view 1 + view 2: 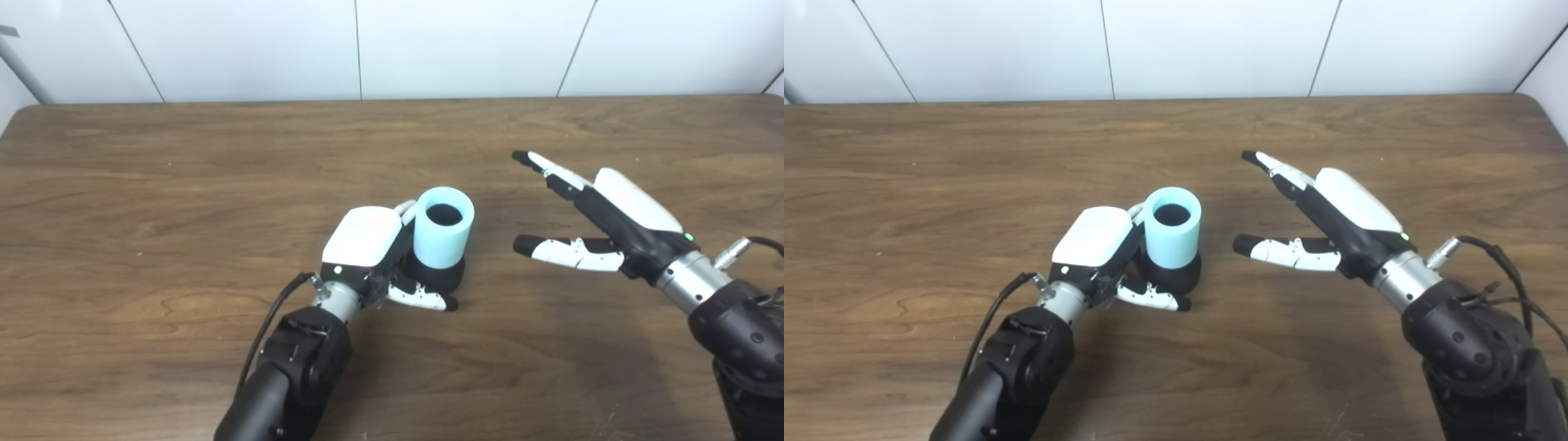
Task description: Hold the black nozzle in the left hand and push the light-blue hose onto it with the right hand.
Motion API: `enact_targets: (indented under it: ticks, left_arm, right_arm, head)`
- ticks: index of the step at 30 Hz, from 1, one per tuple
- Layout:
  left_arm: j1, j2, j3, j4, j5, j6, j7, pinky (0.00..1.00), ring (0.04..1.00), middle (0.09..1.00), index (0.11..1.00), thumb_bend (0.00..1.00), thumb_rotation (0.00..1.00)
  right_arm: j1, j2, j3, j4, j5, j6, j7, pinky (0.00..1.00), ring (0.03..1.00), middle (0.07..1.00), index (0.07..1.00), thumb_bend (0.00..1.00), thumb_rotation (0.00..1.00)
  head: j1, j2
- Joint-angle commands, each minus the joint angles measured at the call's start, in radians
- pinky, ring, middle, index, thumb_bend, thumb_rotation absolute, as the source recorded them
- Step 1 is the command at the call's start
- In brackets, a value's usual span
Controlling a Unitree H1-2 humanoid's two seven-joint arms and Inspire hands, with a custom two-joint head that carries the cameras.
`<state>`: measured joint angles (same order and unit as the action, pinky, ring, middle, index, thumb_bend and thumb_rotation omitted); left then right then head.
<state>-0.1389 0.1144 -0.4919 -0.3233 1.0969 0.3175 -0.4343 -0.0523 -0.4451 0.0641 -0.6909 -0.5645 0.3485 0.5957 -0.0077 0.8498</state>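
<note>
Your left robot hand (pixel 367 245) is wrapped around the black nozzle (pixel 438 275), holding it near the middle of the worktop (pixel 153 184) so it can't slide or tip. The light-blue hose (pixel 443 226) already sits upright on top of the nozzle, open end up (it looks pushed on, though you can't see how deep it went). Your right robot hand (pixel 1323 226) holds nothing, fingers spread apart, just to the right of the hose and not touching it. There is lots of bare worktop all around, and every edge is far away, so you have room to move either arm freely.
</note>
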Motion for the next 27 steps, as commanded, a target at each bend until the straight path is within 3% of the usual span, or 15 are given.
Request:
enact_targets:
  ticks: [1, 7, 11, 15, 21, 22, 25, 27]
  left_arm:
    - [-0.003, 0.049, 0.033, 0.001, 0.001, 0.015, -0.055, 1.0, 0.943, 0.966, 0.998, 1.0, 0.42]
    - [-0.012, 0.084, 0.082, -0.021, -0.071, 0.0, -0.101, 1.0, 0.968, 0.983, 1.0, 1.0, 0.41]
    - [-0.003, 0.093, 0.154, -0.009, -0.192, -0.025, -0.05, 1.0, 0.97, 0.985, 1.0, 1.0, 0.43]
    - [0.012, 0.082, 0.26, -0.017, -0.332, -0.029, -0.001, 1.0, 0.991, 0.998, 1.0, 1.0, 0.43]
    - [0.026, 0.063, 0.434, -0.024, -0.599, -0.049, 0.056, 0.86, 0.981, 0.995, 1.0, 1.0, 0.49]
    - [0.029, 0.058, 0.461, -0.025, -0.642, -0.054, 0.068, 0.86, 0.966, 0.985, 1.0, 0.96, 0.5]
    - [0.043, 0.032, 0.53, -0.024, -0.75, -0.069, 0.125, 0.89, 0.922, 0.938, 0.968, 0.81, 0.41]
    - [0.055, 0.019, 0.56, -0.018, -0.796, -0.074, 0.161, 0.87, 0.898, 0.914, 0.944, 0.76, 0.43]
  right_arm:
    - [-0.003, -0.007, -0.002, -0.006, -0.012, -0.026, -0.035, 0.91, 0.948, 0.964, 0.974, 0.55, 0.9]
    - [0.015, 0.007, 0.006, 0.023, -0.005, -0.04, -0.071, 0.89, 0.943, 0.961, 0.97, 0.55, 0.9]
    - [0.019, 0.014, 0.011, 0.04, -0.013, -0.018, -0.08, 0.84, 0.941, 0.959, 0.97, 0.55, 0.9]
    - [0.03, 0.038, 0.003, 0.078, 0.017, -0.013, -0.111, 0.81, 0.929, 0.952, 0.962, 0.54, 0.87]
    - [0.045, 0.095, -0.009, 0.148, 0.061, -0.045, -0.188, 0.79, 0.9, 0.944, 0.946, 0.54, 0.89]
    - [0.046, 0.111, -0.013, 0.16, 0.074, -0.044, -0.205, 0.78, 0.89, 0.941, 0.944, 0.53, 0.89]
    - [0.048, 0.152, -0.02, 0.184, 0.087, -0.028, -0.252, 0.71, 0.838, 0.907, 0.934, 0.53, 0.86]
    - [0.051, 0.175, -0.017, 0.189, 0.069, -0.012, -0.278, 0.75, 0.857, 0.914, 0.933, 0.52, 0.89]
  head:
    - [-0.001, 0.002]
    - [-0.008, 0.002]
    - [-0.013, 0.0]
    - [-0.017, -0.002]
    - [-0.03, -0.002]
    - [-0.03, -0.003]
    - [-0.034, 0.0]
    - [-0.038, -0.003]
